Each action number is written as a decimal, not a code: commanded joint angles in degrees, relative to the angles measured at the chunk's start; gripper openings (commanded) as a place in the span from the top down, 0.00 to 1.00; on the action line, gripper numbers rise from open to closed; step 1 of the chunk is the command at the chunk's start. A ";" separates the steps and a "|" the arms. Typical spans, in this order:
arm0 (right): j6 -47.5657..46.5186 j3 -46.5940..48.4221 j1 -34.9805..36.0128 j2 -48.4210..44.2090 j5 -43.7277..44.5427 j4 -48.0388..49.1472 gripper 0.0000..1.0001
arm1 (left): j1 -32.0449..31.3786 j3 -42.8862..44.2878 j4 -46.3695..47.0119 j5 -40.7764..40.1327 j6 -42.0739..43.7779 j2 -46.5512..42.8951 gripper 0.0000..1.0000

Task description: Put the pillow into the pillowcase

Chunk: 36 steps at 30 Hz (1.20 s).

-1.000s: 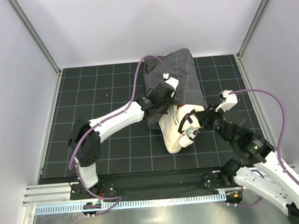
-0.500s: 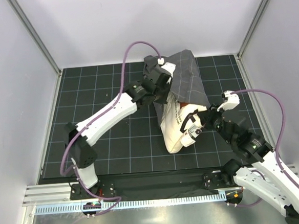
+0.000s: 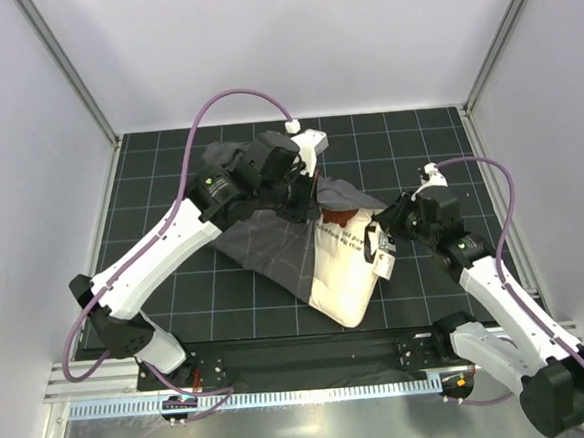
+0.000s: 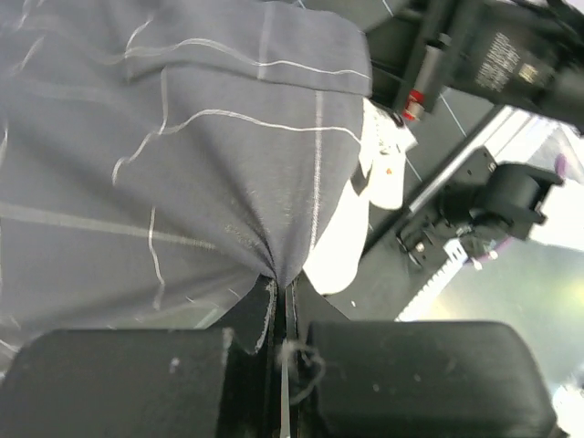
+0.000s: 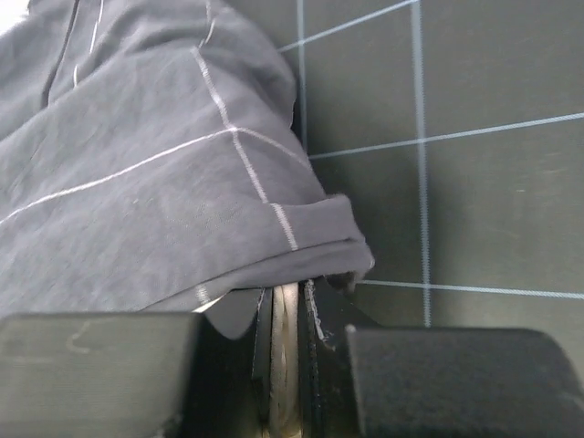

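Observation:
The dark grey checked pillowcase [image 3: 263,236] is spread from the mat's back left toward the middle and drapes over the top of the cream pillow [image 3: 341,276]. The pillow's lower half sticks out toward the near edge, with its dark lettering showing. My left gripper [image 3: 309,200] is shut on a bunched fold of the pillowcase [image 4: 182,137], which fans out from the left gripper [image 4: 283,283]. White pillow [image 4: 342,251] shows below that fold. My right gripper [image 3: 381,235] is at the pillow's right edge. In the right wrist view the right gripper [image 5: 290,287] pinches cream pillow fabric [image 5: 285,347] under the pillowcase hem [image 5: 137,201].
A black mat with a white grid [image 3: 437,139] covers the floor inside white walls. Metal posts [image 3: 71,74] stand at the back corners. An aluminium rail with a toothed strip [image 3: 284,392] runs along the near edge by the arm bases.
My left gripper closed on the pillowcase, then rose, spreading the cloth from a heap at the back over the pillow's top. The right arm moved down at the pillow's edge.

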 commanded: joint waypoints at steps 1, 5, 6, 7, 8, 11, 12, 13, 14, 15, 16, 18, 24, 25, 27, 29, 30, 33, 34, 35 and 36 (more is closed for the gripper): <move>-0.97 3.55 -0.21 0.93 -3.25 6.75 0.84 | -0.17 2.86 2.95 6.08 -1.70 -3.93 1.00; -2.82 1.80 -0.30 -2.31 -5.37 5.44 0.34 | 2.47 -2.49 4.88 5.29 -2.93 -3.76 1.00; -3.08 0.40 -0.21 -3.62 -5.02 4.91 0.28 | 3.08 -3.81 6.62 5.20 -3.19 -3.58 1.00; -3.08 -0.31 -0.21 -5.90 -5.28 3.43 0.17 | 4.66 -6.35 7.42 4.94 -3.89 -3.49 1.00; -3.17 -1.01 -0.21 -7.23 -5.80 2.80 0.12 | 5.54 -7.59 8.39 5.02 -4.24 -3.32 1.00; -2.03 -3.65 -0.30 -11.54 -8.35 -0.27 0.00 | 9.40 -11.38 11.56 5.81 -5.39 -2.09 1.00; -0.46 -5.14 -0.30 -12.42 -9.23 -1.50 0.00 | 10.12 -12.00 12.35 5.73 -5.47 -1.21 1.00; 0.60 -6.02 -0.30 -13.56 -11.06 -1.68 0.00 | 10.64 -12.44 12.62 5.55 -5.65 -0.77 1.00; 1.74 -7.08 -0.30 -15.13 -11.17 -2.12 0.00 | 11.35 -12.88 12.79 5.29 -5.83 -0.51 1.00; 2.79 -8.83 -0.30 -15.85 -11.17 -3.87 0.00 | 11.53 -13.05 12.97 4.85 -5.83 -0.15 1.00; 4.72 -9.54 -0.30 -16.29 -10.39 -5.01 0.00 | 11.62 -13.23 13.23 4.24 -5.91 0.02 1.00; 5.35 -11.29 -0.30 -16.47 -8.72 -7.99 0.00 | 11.53 -13.67 13.76 4.14 -6.27 -0.06 1.00; 9.48 -17.88 -0.04 -20.14 -11.78 -7.23 0.00 | 11.35 -14.28 14.29 5.63 -6.79 -0.94 1.00; 9.48 -18.51 0.23 -21.29 -11.96 -7.22 0.00 | 11.18 -14.46 14.20 5.55 -6.79 -1.20 1.00; 9.40 -19.56 0.23 -23.84 -11.70 -8.36 0.00 | 10.83 -15.07 14.29 4.68 -6.79 -1.82 1.00; 9.92 -21.49 0.32 -26.48 -12.40 -7.58 0.00 | 10.65 -16.22 14.37 4.49 -6.88 -2.00 1.00; 10.19 -22.20 0.40 -26.66 -13.36 -5.83 0.05 | 10.65 -16.66 14.64 4.49 -7.06 -2.00 1.00; 12.38 -25.45 0.40 -24.30 -16.61 2.07 0.48 | 10.13 -18.94 16.66 5.46 -7.85 -2.35 1.00; 13.26 -26.15 0.58 -21.33 -17.40 5.14 0.56 | 9.95 -19.21 17.10 5.37 -7.94 -2.35 1.00; 14.22 -26.94 0.84 -19.65 -17.76 8.21 0.66 | 9.86 -19.64 17.01 5.20 -7.94 -2.44 1.00; 14.84 -26.86 1.10 -17.37 -17.68 14.34 0.77 | 9.86 -19.65 17.01 4.94 -7.85 -2.44 1.00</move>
